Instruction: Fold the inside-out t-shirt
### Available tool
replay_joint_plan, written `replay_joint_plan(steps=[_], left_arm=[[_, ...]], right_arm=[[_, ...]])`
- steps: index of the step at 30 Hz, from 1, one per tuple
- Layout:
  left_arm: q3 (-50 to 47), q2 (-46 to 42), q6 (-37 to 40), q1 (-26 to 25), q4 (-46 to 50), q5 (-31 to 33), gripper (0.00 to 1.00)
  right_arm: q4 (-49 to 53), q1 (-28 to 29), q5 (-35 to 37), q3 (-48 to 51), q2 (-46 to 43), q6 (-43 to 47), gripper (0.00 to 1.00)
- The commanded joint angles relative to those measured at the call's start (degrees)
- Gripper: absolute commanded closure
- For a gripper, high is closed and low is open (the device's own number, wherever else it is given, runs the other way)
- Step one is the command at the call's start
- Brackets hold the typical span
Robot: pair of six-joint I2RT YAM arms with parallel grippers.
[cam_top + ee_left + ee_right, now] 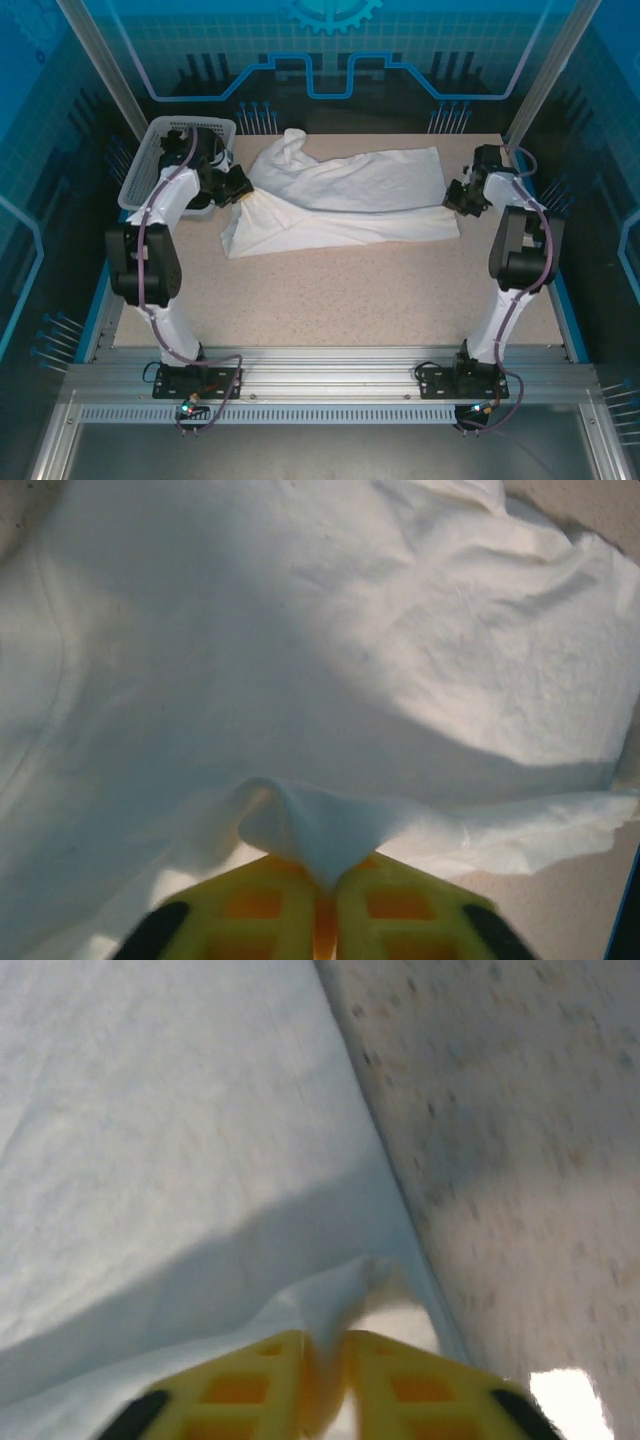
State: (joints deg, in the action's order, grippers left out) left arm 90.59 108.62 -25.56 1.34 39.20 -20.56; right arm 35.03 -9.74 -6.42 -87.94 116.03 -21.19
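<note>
Speckled table (340, 300), blue enclosure behind. White t-shirt (350, 195) lies bunched lengthwise near far edge. Your left gripper (236, 190) pinches its left end, right gripper (457, 195) its right end. Lengthwise fold looks laid; next you release, retreat without dragging cloth.

free: near half of worktop (330, 290) bare, left edge to right edge | blocked: t-shirt (350, 190) spread across far half | far-left corner: white basket (140, 168) stands there
</note>
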Motion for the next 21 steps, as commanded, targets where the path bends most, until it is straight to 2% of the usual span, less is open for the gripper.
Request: replay_joint_plan(steps=[1,2,3,6,10,13,15,17,21], left_arm=[[7.30,6.93,-2.19,0.94,0.93,2.89,0.78],[9.64,9.11,-2.34,0.94,1.13,3.79,0.68],[11.87,10.48,-2.68,1.02,2.28,5.17,0.63],[8.95,6.84,-3.10,0.90,-0.26,8.00,0.58],[-10.36,-8.10,-5.88,-1.93,-12.76,9.12,0.53],[-25.52,-14.30,-9.13,-5.85,-23.70,8.08,0.51],[-30.48,-13.30,-10.97,-6.87,-28.66,6.78,0.51],[-30.96,-10.19,-10.78,-6.88,-29.14,6.47,0.51],[-31.75,-7.31,-9.20,-6.74,-29.97,8.07,0.52]], right_arm=[[1.22,0.57,-0.73,-6.30,5.16,0.54,0.67],[1.44,0.60,-0.42,-7.65,5.81,0.78,0.64],[2.02,0.64,0.15,-8.38,5.70,0.96,0.62],[1.28,1.15,2.96,-4.42,0.62,1.91,0.60],[-2.23,4.25,1.75,8.05,-8.69,1.77,0.58],[-1.26,6.38,1.41,10.31,-8.11,2.76,0.58],[1.40,6.76,3.29,8.25,-4.88,3.71,0.58],[4.46,6.78,4.83,5.53,-1.89,5.00,0.59],[9.07,6.93,13.90,4.01,0.93,7.74,0.60]])
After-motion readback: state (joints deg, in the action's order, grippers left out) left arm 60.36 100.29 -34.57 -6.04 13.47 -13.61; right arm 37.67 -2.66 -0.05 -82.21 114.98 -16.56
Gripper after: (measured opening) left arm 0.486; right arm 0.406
